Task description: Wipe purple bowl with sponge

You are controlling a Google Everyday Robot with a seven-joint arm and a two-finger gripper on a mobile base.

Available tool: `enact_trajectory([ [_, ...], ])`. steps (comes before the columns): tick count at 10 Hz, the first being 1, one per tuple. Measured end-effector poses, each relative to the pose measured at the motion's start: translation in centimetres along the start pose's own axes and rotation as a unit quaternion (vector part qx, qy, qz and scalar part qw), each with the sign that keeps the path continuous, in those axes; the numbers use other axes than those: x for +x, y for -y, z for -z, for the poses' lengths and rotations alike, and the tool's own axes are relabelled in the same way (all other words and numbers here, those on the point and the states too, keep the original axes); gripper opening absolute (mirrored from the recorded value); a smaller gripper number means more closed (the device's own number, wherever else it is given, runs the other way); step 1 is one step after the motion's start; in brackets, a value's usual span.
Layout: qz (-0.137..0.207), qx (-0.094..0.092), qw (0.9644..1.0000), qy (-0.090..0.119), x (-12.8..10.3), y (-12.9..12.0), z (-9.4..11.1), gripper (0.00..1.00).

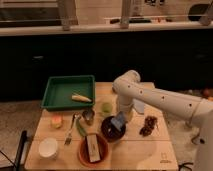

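The purple bowl (112, 131) sits on the wooden table (140, 150) near the middle, dark and glossy. The blue-grey sponge (118, 121) is held above the bowl, over its back right rim, tilted. My gripper (121, 117) comes down from the white arm (160, 100) and is at the sponge, over the bowl's right side. The gripper's tip is mostly hidden by the arm and the sponge.
An orange-brown bowl (93, 150) with a flat pad in it stands in front of the purple bowl. A green tray (60, 92) holding a corn cob is at back left. A white bowl (48, 147), fork (71, 134), metal cup (88, 117), green cup (106, 107) and dark grape bunch (148, 125) lie around.
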Motion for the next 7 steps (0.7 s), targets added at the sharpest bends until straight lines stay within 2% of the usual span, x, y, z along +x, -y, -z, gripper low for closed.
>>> enact_trajectory([
  [1,0.017,0.002,0.9998,0.012,-0.4,0.2,-0.1,0.02],
  [2,0.048,0.005,0.9984,0.027,-1.6,1.0,0.0,0.02],
  [4,0.088,0.009,0.9951,0.044,-2.9,1.4,0.1,0.02],
  [7,0.155,0.008,0.9858,0.064,-5.5,1.2,0.3,0.02],
])
